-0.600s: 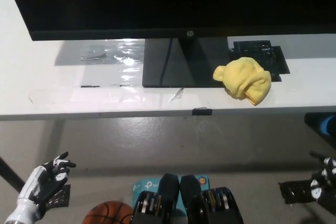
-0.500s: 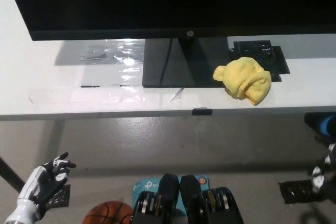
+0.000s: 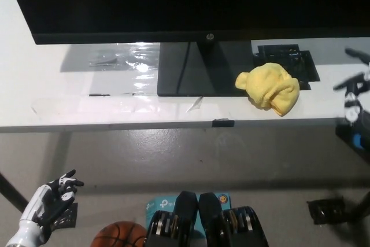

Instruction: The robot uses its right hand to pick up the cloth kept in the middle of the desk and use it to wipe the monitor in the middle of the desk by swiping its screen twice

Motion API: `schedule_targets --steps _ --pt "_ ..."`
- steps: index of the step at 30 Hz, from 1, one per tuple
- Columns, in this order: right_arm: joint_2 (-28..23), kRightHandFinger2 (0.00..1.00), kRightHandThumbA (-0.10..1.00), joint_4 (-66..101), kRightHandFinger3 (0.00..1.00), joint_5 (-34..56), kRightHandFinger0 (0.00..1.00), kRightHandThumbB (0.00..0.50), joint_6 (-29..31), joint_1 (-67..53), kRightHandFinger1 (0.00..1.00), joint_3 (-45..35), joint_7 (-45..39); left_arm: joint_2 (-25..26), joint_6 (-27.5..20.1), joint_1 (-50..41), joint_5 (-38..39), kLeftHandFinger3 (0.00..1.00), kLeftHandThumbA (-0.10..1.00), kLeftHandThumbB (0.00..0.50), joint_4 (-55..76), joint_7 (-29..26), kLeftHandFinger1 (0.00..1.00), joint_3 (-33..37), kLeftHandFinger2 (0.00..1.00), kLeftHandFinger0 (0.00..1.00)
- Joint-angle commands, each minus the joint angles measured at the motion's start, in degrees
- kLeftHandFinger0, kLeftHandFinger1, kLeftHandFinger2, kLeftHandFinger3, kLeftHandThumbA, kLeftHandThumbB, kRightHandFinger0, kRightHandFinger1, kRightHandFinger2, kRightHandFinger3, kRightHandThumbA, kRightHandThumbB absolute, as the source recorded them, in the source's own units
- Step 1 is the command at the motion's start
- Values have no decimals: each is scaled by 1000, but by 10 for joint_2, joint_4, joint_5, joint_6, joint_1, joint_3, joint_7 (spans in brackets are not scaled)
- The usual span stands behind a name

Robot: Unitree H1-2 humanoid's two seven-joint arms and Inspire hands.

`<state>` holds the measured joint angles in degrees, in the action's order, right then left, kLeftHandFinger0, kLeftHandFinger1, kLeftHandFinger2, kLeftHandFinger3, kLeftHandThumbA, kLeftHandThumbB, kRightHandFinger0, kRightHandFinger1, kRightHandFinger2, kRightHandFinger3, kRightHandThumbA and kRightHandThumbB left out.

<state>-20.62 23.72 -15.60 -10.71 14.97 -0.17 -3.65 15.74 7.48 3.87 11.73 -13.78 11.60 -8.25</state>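
The yellow cloth [image 3: 268,87] lies in a soft bunch on the white desk [image 3: 75,105], right beside the monitor's flat black stand [image 3: 199,73] and partly over a small black tray-like thing [image 3: 292,62]. It sits low and loose, so it looks easy to grab from above. The big monitor [image 3: 191,1] stands at the back of the desk, and its dark screen fills the top of the view. The black right hand [image 3: 355,91] is at the far right edge, up by the desk and near the cloth but not touching it. It is blurry, and I cannot tell if its fingers are spread or closed. Nothing is in it that I can see. The white left hand [image 3: 49,203] rests low at the bottom left, away from the desk, with its fingers apart and nothing in them. An orange basketball [image 3: 118,236] lies on the floor near it. Between the right hand and the cloth nothing blocks the way, though the monitor's bottom edge hangs close above the stand, so I think a reach from the right side is best.
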Motion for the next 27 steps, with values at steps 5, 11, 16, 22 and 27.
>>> schedule_targets --steps 5,11,16,22,27 --pt "-2 502 153 -40 756 -65 647 218 -44 93 774 47 -28 10 -3 14 8 1000 246 106 8 8 938 -6 992 988" --pt "-6 725 250 -122 856 -87 785 217 -29 123 854 87 -37 8 3 16 15 1000 227 97 11 8 945 -10 1000 997" --pt "-9 1000 403 -144 1000 -109 1000 219 -62 130 1000 115 -59 9 1 17 12 1000 225 98 8 6 944 -9 1000 1000" --pt "-7 1000 430 -155 1000 -108 1000 248 -110 134 1000 126 -88 12 3 21 7 1000 215 95 12 7 958 -4 1000 1000" --pt "-4 1000 439 -173 1000 -101 1000 241 -118 142 1000 128 -97 15 -1 26 5 1000 243 102 9 8 973 -4 1000 1000"
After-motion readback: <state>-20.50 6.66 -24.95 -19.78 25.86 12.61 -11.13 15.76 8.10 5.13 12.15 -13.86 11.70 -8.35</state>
